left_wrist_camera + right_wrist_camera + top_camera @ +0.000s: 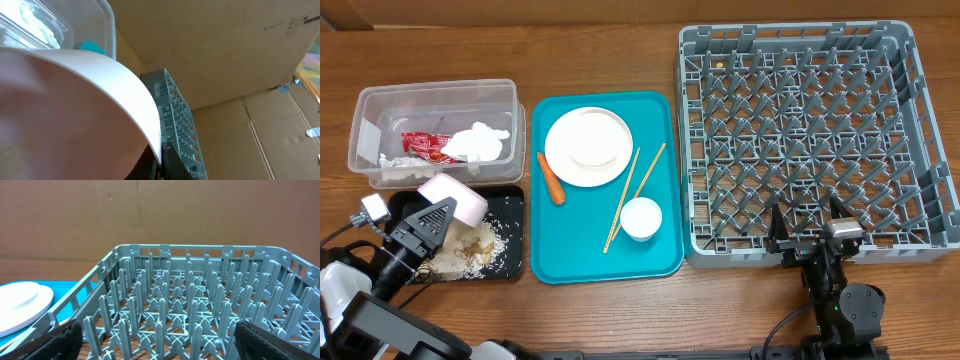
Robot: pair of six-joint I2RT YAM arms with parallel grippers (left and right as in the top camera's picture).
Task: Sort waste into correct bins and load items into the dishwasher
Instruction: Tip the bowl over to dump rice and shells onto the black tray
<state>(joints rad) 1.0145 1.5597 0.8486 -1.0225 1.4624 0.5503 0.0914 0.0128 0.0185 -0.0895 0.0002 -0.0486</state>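
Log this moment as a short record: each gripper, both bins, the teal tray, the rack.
left gripper: shut on white bowl, bowl tipped over black tray
right gripper: open, holding nothing, at the near edge of grey rack
black tray: rice and food scraps
clear tub: red wrapper, white tissue
teal tray: plate, carrot, chopsticks, small cup
grey rack: no dishes loaded

We have the left claw far left of the grey dish rack, clamped on a tilted white bowl. Our right claw sits at the rack's near edge, fingers spread wide, empty, pointing across the rack.
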